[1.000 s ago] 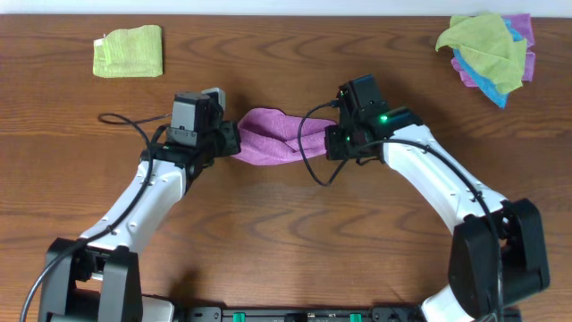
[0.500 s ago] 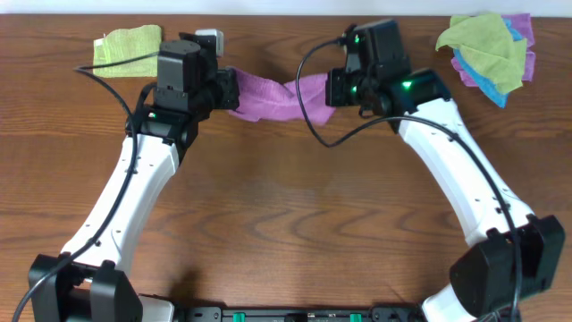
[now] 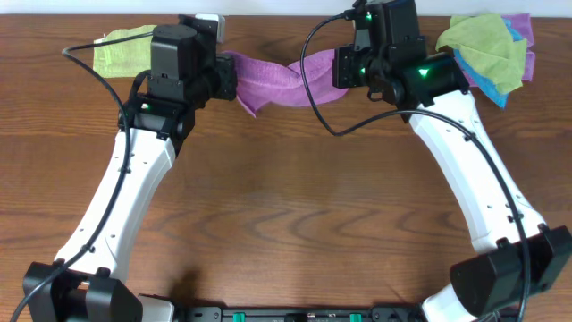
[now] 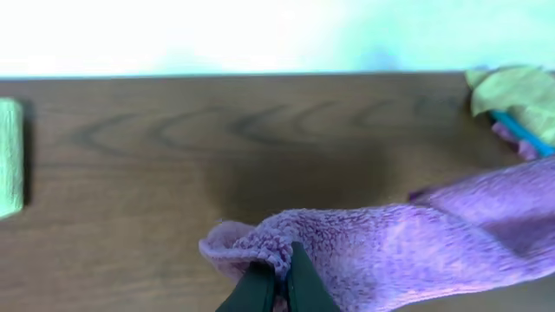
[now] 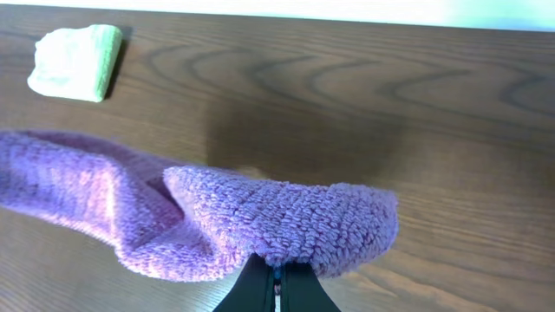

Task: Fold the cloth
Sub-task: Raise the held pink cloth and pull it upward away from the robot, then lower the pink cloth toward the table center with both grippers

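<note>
The lilac-purple cloth [image 3: 279, 79] hangs stretched and twisted between my two grippers, lifted above the far part of the wooden table. My left gripper [image 3: 228, 79] is shut on its left end; in the left wrist view the fingers [image 4: 276, 282] pinch a bunched corner of the cloth [image 4: 408, 243]. My right gripper [image 3: 338, 70] is shut on its right end; in the right wrist view the fingers [image 5: 277, 286] pinch the cloth's folded edge [image 5: 286, 221], and the rest sags to the left.
A folded yellow-green cloth [image 3: 116, 52] lies at the far left, partly behind the left arm, and shows in the right wrist view [image 5: 74, 61]. A pile of yellow-green, blue and purple cloths [image 3: 492, 49] lies at the far right corner. The table's far edge is close behind the grippers.
Both grippers have moved away toward the table's far edge, lifting the cloth between them.
</note>
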You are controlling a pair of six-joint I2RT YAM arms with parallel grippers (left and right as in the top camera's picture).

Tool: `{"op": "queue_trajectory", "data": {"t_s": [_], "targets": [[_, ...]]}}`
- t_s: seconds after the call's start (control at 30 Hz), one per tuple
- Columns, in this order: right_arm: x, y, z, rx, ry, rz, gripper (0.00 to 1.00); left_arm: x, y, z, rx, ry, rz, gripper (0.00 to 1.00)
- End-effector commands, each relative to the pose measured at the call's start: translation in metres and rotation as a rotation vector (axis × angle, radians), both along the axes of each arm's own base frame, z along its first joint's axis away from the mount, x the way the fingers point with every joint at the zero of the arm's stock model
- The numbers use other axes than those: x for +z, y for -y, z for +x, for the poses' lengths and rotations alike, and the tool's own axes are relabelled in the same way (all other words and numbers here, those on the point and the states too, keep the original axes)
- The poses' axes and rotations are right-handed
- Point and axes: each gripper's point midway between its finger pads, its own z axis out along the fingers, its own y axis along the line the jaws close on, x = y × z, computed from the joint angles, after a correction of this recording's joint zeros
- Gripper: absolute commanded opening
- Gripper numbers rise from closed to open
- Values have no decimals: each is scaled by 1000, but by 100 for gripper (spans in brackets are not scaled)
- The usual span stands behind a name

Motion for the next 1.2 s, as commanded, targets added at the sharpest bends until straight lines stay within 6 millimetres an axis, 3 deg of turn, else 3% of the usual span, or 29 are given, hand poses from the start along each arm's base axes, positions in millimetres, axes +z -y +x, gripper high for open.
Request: {"op": "queue_trajectory", "data": {"t_s": [0.0,0.2,0.33,0.5,0.8,1.17], "targets": [[7,5,3,-4,24,-16,2,-2,-8,-1,10,-8,58,6],[-1,7,-5,-3,-22,-32,2,-11,-10,-6,11,-49,72,5],[-13,8,-8,-2,-64,-47,1,-24,-24,3,81,-63,129,6],[-18,9,-12,0,-90,-56,2,-41,-11,2,50,-124,68,6],[-28,10,-31,12,-164,-84,2,-27,-13,-19,55,-151,51,6],[11,30,-57,-21,-82,-183,1,-3,-11,-69,86,-167,140,6]]}}
